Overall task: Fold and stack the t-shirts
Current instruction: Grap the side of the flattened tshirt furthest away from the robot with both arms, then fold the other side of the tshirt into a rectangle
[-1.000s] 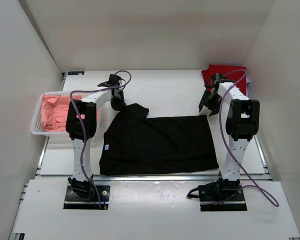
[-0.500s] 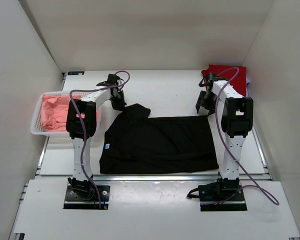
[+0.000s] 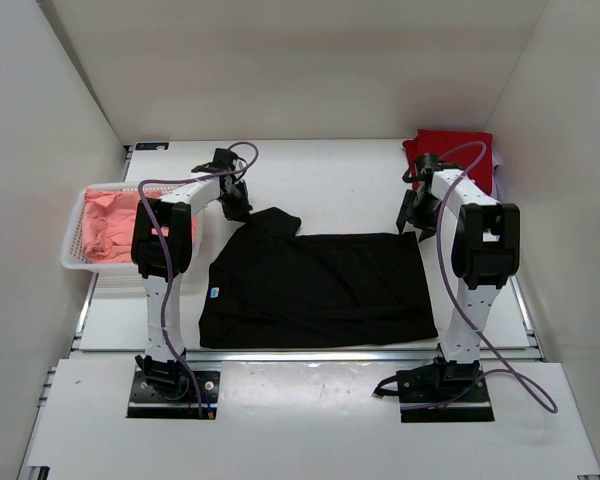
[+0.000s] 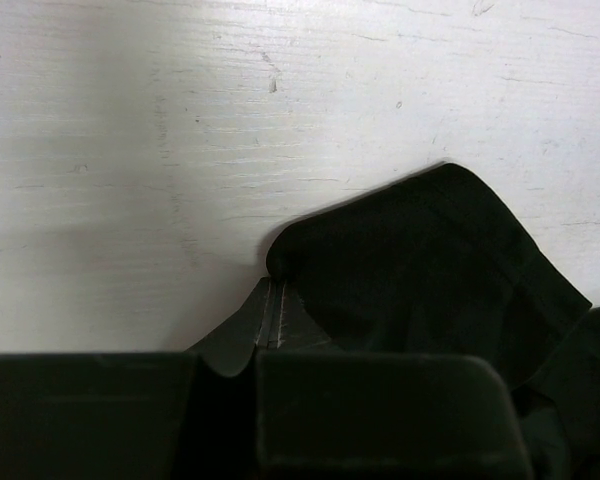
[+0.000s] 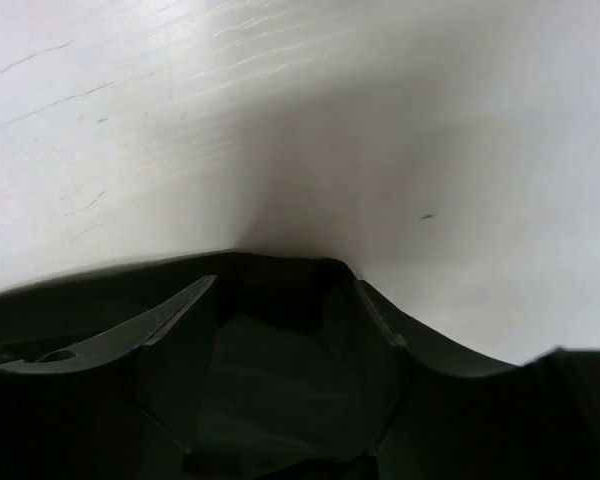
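Black t-shirt (image 3: pixel 315 285) lies spread flat on the white table (image 3: pixel 330 180), between the two arms, its long side running left to right; one sleeve sticks out at the far left corner, and a small pale label shows near the left edge.

Left gripper (image 3: pixel 238 207) is at that far left sleeve; in the left wrist view its jaws are closed together with the tips against the table, and the rounded edge of the black cloth bunches right at the tips; it appears to pinch the sleeve edge, though the contact itself is partly hidden.

Right gripper (image 3: pixel 417 218) is at the far right corner of the same shirt; in the right wrist view its fingers (image 5: pixel 175 315) stand apart, low over the table, with dark cloth lying between them; no grip is closed on it.

Red t-shirt (image 3: pixel 460 150) sits folded at the far right corner of the table, well apart from the black one; salmon-pink t-shirts (image 3: pixel 105 225) lie crumpled in the white mesh basket (image 3: pixel 72 245) at the left edge.
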`<action>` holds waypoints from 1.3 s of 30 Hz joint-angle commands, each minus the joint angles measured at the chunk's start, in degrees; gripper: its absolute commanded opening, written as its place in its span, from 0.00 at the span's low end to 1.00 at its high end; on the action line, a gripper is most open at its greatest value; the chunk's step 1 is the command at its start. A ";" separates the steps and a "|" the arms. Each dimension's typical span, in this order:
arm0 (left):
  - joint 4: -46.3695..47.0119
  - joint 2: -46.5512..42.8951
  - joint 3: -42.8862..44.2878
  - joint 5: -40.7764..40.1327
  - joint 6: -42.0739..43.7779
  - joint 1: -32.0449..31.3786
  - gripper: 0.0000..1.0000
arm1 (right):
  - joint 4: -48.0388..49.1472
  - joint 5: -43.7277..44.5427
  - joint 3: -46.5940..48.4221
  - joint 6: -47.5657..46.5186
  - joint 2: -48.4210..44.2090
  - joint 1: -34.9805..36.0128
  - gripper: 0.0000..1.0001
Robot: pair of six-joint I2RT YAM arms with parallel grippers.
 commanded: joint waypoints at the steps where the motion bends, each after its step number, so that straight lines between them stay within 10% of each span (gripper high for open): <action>1: -0.03 -2.95 -0.73 1.45 -0.27 0.32 0.00 | 4.13 -4.04 -2.66 -1.17 -3.36 -0.53 0.51; 6: 0.14 -4.17 -1.44 1.89 -0.36 1.02 0.00 | 6.84 -6.43 -4.60 -1.26 -2.40 -0.36 0.47; 11: 0.76 -4.88 -2.05 2.24 -0.36 1.20 0.00 | 8.43 -6.52 -5.84 -0.38 -3.54 -1.05 0.00; 39: -0.65 -31.68 -21.91 8.13 -3.69 0.06 0.00 | 13.80 -12.33 -21.21 -1.61 -20.32 -7.83 0.00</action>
